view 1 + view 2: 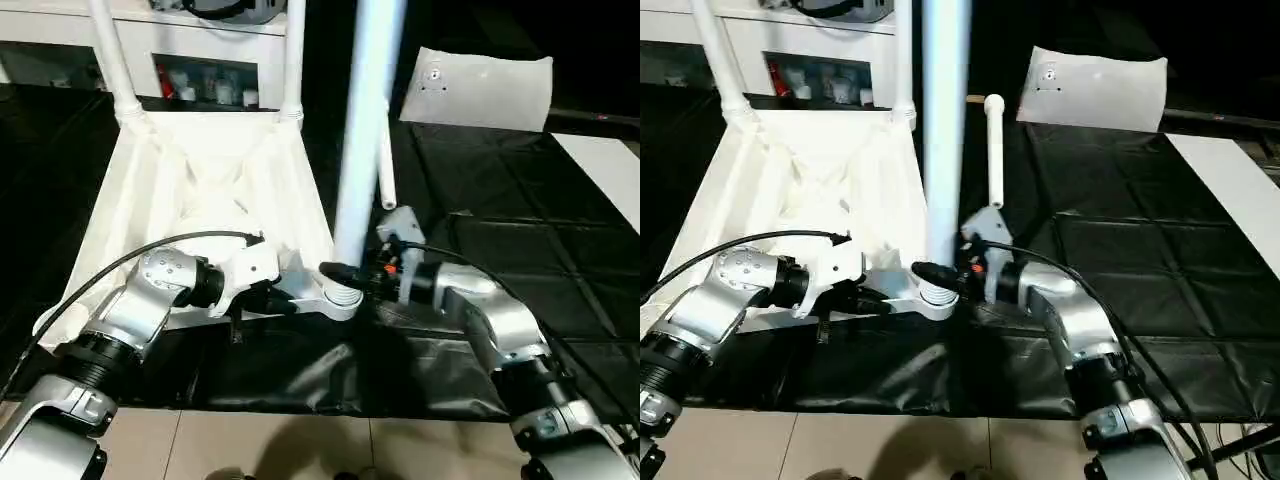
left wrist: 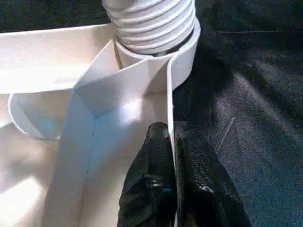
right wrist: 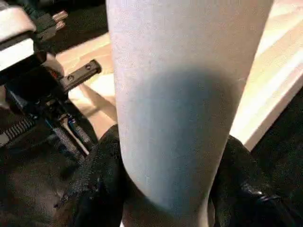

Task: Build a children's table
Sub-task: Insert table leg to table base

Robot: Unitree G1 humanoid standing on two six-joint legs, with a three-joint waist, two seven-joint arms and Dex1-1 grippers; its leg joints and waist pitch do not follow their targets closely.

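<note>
The white tabletop [image 1: 130,200] lies upside down on the black mat, ribs up. Two white legs [image 1: 110,55] stand in its far corner sockets. A third leg [image 1: 365,120] stands upright in the near right corner socket [image 1: 340,300], its threaded end [image 2: 151,23] partly showing above the socket. My right gripper [image 1: 347,272] is shut around this leg just above the socket, with a black finger [image 3: 99,189] on each side. My left gripper [image 2: 170,130] is shut on the tabletop's thin rim wall next to that socket. Another leg [image 1: 993,150] lies on the mat behind.
A white cabinet [image 1: 200,60] with dark compartments stands behind the tabletop. A white pillow-like slab [image 1: 480,90] lies at the back right and a white board [image 1: 610,170] at the far right. Pale floor [image 1: 250,445] begins at the mat's near edge.
</note>
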